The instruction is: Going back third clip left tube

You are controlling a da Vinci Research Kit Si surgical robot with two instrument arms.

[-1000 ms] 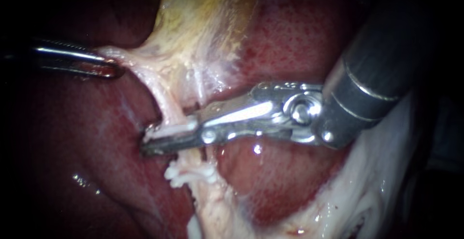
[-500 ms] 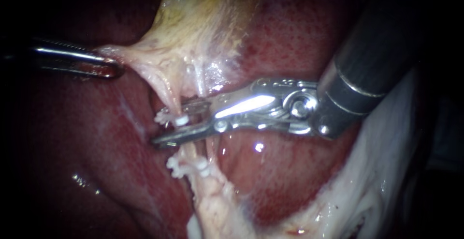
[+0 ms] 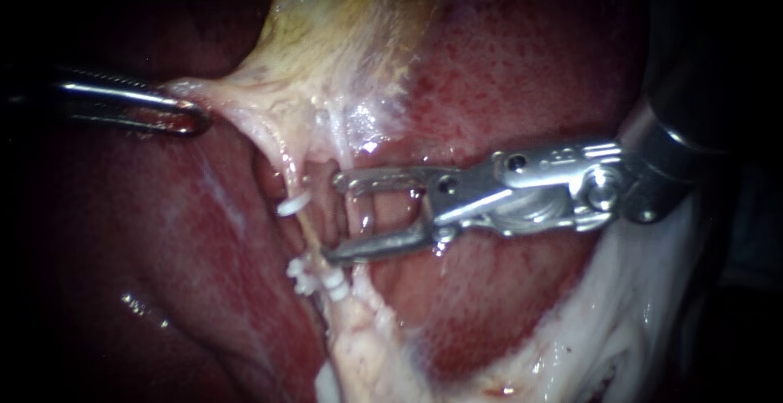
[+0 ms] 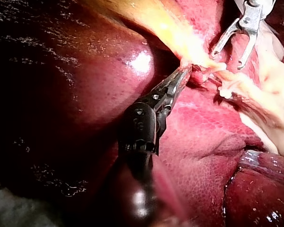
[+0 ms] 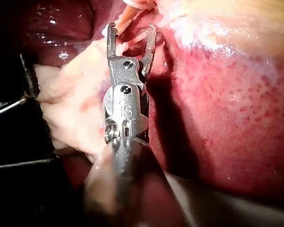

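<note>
Standing spread, the jaws of the right instrument [image 3: 333,217] are just beside the clip [image 3: 294,205] on the left tube [image 3: 304,229]; the left instrument [image 3: 194,118] pinches the gallbladder [image 3: 245,99].

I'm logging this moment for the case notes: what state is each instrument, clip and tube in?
Left instrument: jaws shut on pale tissue, which is held taut.
Right instrument: jaws open, no clip in them.
Left tube: uncut, stretched, clipped.
Upper clip: closed across that tube.
Lower clips: closed on it further down, side by side.
</note>
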